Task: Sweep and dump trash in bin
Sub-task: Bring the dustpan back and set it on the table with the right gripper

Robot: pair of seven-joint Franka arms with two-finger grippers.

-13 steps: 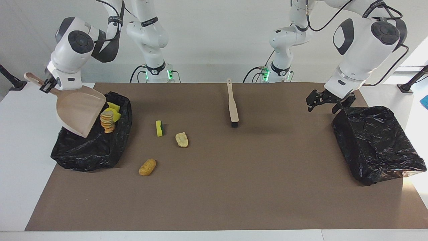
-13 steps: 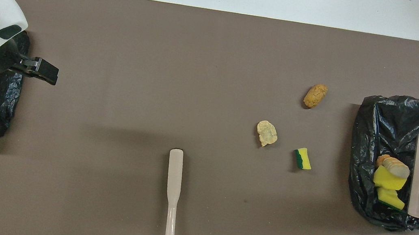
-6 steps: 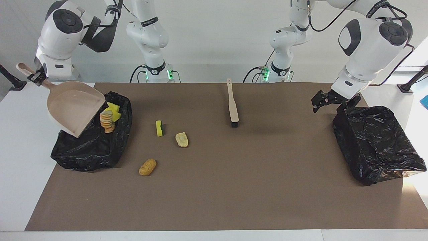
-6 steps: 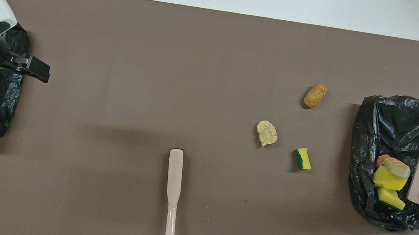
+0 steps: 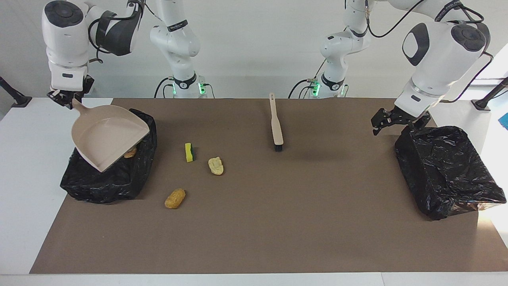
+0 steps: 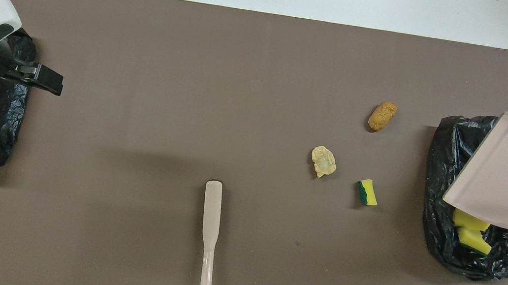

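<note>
Dump step: your right gripper (image 5: 67, 98), clamped on the dustpan (image 5: 109, 137) handle, holds it over the bin (image 5: 107, 178). Left gripper (image 5: 391, 119) gapes, waiting. Three trash scraps (image 5: 215, 165) lie brush-ward (image 5: 276, 127); next needs re-sweeping.

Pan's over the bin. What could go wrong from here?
1. The right gripper holds the dustpan by its handle end, low over the bin; swinging away could snag the bag and drag it.
2. The sponge piece, beige lump and orange lump lie near that bin; a low pan might scatter them.
The left gripper waits by the other bin.
</note>
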